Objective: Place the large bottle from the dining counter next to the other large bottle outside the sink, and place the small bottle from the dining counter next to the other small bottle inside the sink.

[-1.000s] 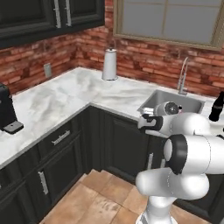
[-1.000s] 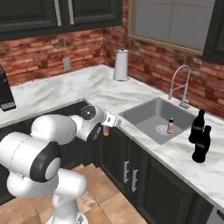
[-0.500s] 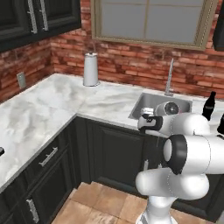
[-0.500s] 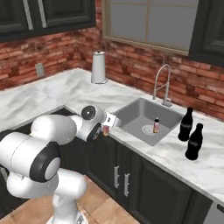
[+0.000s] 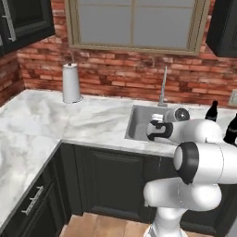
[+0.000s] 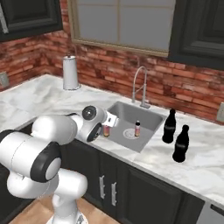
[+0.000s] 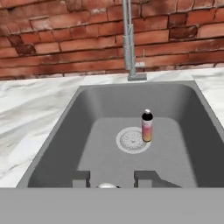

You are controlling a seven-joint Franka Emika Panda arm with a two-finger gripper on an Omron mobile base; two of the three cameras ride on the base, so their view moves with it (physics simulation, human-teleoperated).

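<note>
We hold our hand (image 6: 106, 130) at the near left edge of the sink (image 6: 148, 114), its two fingers pinching a small bottle (image 6: 106, 130) with a reddish-orange body, seen in the right base view just under the white wrist. In the hand view the pale cap (image 7: 107, 185) of this bottle peeks up between the grey fingertips (image 7: 81, 177), which stand close on either side of it. In the left base view the hand (image 5: 155, 131) sits over the near rim of the grey basin (image 5: 136, 121), with the arm folded behind it.

Ahead of the hand, inside the sink, another small bottle (image 7: 147, 126) stands upright just beside the round drain (image 7: 132, 140), on its right as the hand looks. It has a pale cap and a body shading from pink to yellow-orange. Beyond it the chrome tap (image 7: 128, 39) rises from the back rim of the sink, against the brick wall (image 7: 61, 39).

Past the far right end of the sink from the hand, two large black bottles stand upright on the marble desk (image 6: 205, 168): one (image 6: 169, 126) just beside the sink's corner and the other (image 6: 181, 143) near it, slightly closer to the desk's front edge. They are close together but not touching.

Well away from the hand to its left, a paper towel roll (image 6: 70, 72) stands on the desk by the wall.
</note>
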